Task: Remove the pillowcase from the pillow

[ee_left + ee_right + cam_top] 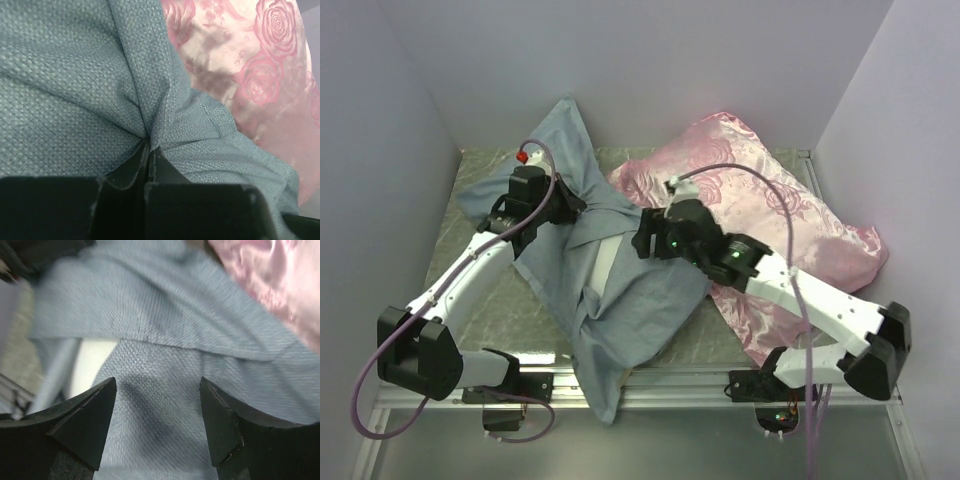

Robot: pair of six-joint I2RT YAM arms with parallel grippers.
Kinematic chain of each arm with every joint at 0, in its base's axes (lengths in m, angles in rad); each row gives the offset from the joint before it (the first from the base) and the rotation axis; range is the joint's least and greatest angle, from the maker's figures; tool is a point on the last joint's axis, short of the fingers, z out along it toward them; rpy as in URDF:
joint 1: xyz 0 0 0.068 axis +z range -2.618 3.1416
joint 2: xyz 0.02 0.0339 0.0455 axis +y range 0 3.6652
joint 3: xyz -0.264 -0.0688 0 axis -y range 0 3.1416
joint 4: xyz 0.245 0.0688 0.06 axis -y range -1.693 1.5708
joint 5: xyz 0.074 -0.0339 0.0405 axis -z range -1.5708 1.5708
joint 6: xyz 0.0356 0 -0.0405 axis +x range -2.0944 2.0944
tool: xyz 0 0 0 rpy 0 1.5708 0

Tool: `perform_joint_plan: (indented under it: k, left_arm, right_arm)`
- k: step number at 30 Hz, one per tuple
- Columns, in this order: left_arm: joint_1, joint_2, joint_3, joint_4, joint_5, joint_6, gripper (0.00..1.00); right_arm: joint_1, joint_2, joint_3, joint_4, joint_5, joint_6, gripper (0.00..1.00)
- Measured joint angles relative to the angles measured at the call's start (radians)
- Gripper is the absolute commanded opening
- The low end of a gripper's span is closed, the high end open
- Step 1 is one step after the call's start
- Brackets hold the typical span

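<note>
Top external view: the grey-blue pillowcase (pixel 630 300) lies crumpled across the middle of the worktop (pixel 525 320), one end hanging over the near edge.
The left tool (pixel 149 150) is clamped on a gathered fold of the pillowcase, its fingers pressed together with cloth between them. The right tool (pixel 157 390) has its jaws spread wide just above the cloth, gripping nothing. A narrow strip of the white pillow (pixel 606 262) shows through a gap in the fabric between the two tools. A pink rose-patterned cushion (pixel 800 230) lies on the right, against the pillowcase's edge.
</note>
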Motion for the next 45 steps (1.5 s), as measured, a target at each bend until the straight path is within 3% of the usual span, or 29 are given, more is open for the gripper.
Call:
perform_joint_plan:
  k: [9,26,29,32,36,45]
  left_arm:
    - [-0.014,0.000,-0.083,0.110,-0.015,-0.056,0.02]
    - [-0.021,0.015,-0.175,0.268,-0.018,-0.143,0.02]
    - [-0.021,0.016,-0.179,0.277,-0.018,-0.147,0.01]
    - [-0.022,0.016,-0.182,0.283,-0.019,-0.155,0.02]
    - [-0.023,0.021,-0.182,0.286,-0.019,-0.164,0.02]
    - [-0.022,0.039,-0.180,0.283,0.000,-0.167,0.02]
  right_arm:
    - [0.117,0.185,0.128,-0.106,0.153,0.003,0.75]
    - [0.152,0.224,0.177,-0.155,0.222,0.003,0.79]
    - [0.152,0.251,0.178,-0.165,0.224,0.003,0.65]
    - [0.151,0.252,0.178,-0.185,0.238,0.009,0.30]
    - [0.153,0.160,0.085,-0.182,0.266,0.038,0.13]
    - [0.153,-0.193,-0.255,-0.194,0.285,0.206,0.06]
